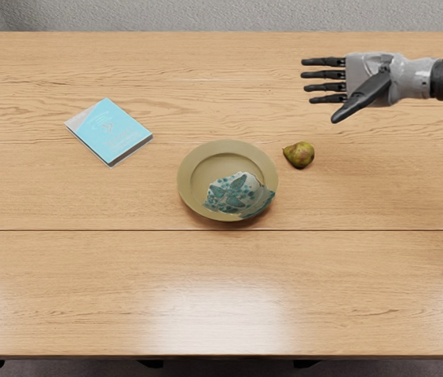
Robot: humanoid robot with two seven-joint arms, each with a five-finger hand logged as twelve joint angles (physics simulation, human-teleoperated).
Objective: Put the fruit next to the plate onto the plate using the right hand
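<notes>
I hold the right hand (339, 82) spread wide and empty above the pear (299, 154), which sits beside the plate (192, 161), ready to grasp

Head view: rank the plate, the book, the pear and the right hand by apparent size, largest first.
1. plate: clearly the largest.
2. book and right hand: they look about alike, and the hand may be nearer the camera, so I won't rank them.
3. pear: smallest by far.
</notes>
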